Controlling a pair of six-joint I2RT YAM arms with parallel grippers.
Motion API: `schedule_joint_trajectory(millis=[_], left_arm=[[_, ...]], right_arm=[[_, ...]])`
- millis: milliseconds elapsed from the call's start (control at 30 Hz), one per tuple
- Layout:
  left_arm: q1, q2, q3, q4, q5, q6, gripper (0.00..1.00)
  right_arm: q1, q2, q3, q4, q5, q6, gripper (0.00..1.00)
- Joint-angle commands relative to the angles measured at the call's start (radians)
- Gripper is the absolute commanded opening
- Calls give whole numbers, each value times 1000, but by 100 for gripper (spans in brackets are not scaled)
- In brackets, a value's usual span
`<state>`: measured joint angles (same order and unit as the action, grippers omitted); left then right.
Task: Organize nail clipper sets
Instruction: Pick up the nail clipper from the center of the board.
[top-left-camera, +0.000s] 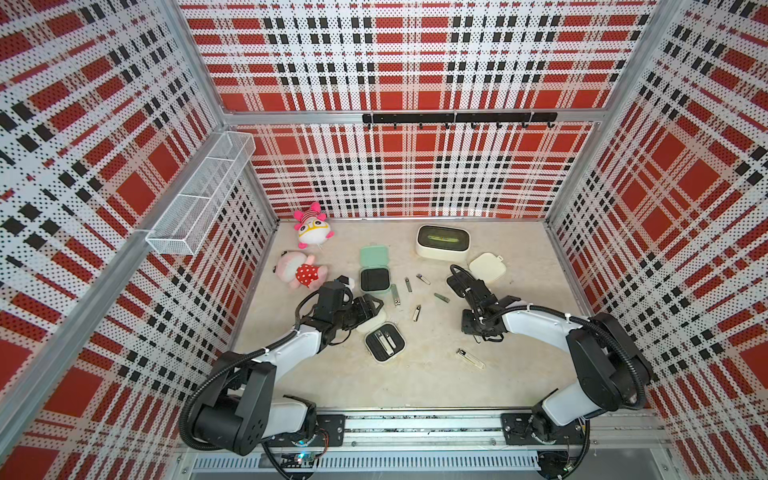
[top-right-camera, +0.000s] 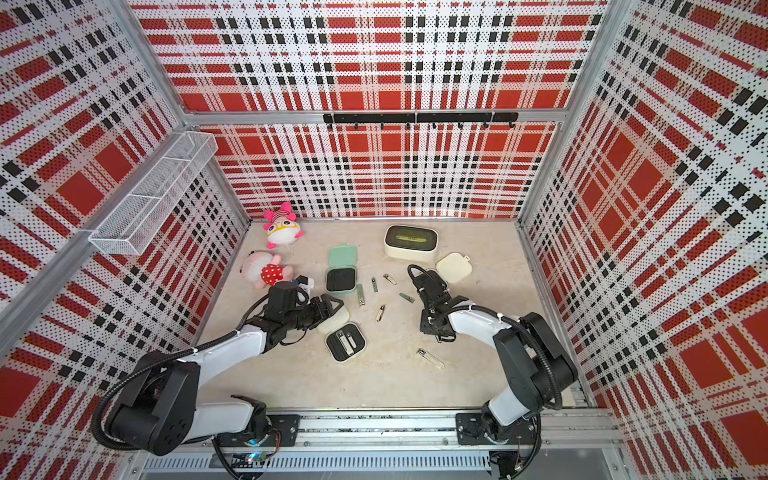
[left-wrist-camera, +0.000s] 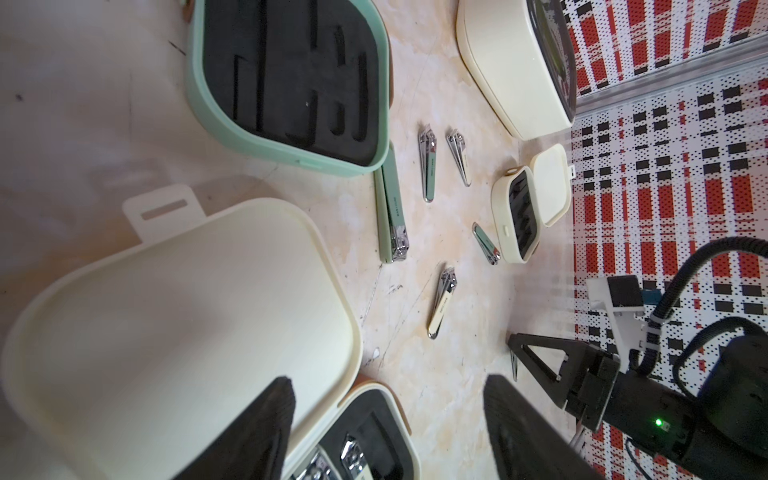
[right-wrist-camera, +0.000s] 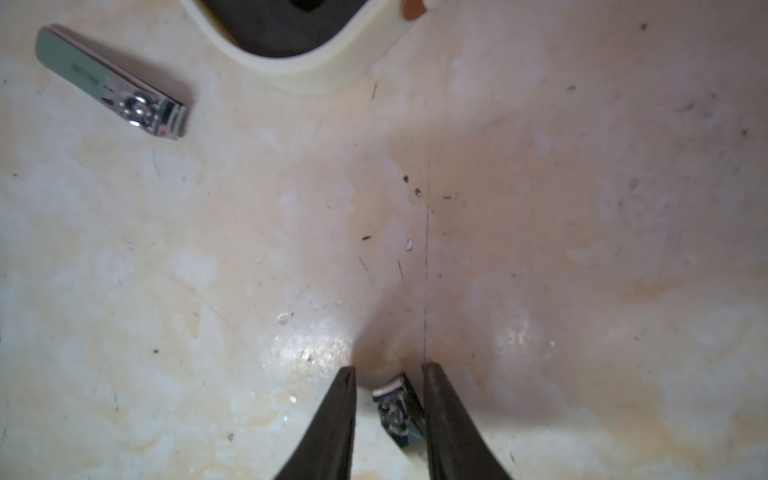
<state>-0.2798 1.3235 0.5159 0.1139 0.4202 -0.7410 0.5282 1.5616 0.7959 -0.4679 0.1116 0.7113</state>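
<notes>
Your right gripper (right-wrist-camera: 388, 370) holds its fingers (right-wrist-camera: 328, 415) narrowly apart astride the small clipper (right-wrist-camera: 395, 409), which lies on the worktop (right-wrist-camera: 582, 208) toward its right edge, near the cream case (right-wrist-camera: 291, 70), long axis nearly along the fingers, seemingly touching only one.
</notes>
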Motion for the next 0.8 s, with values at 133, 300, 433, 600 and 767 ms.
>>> schedule_joint_trajectory(millis=[133,300,433,600,767], left_arm=[[15,0,-34,31,16,-11,76],[20,4,-36,39,23,-17,75],[24,11,-35,43,25,-20,75],[25,33,-28,46,26,-20,74],[24,43,-25,48,27,-20,74]], right_arm=[[12,13,12,-55,9,-6,25],[16,-6,-7,-51,11,-4,24],[15,-1,-9,-45,13,-10,21],[16,-7,-16,-27,12,-17,19],[16,-8,-10,-2,-1,-37,16]])
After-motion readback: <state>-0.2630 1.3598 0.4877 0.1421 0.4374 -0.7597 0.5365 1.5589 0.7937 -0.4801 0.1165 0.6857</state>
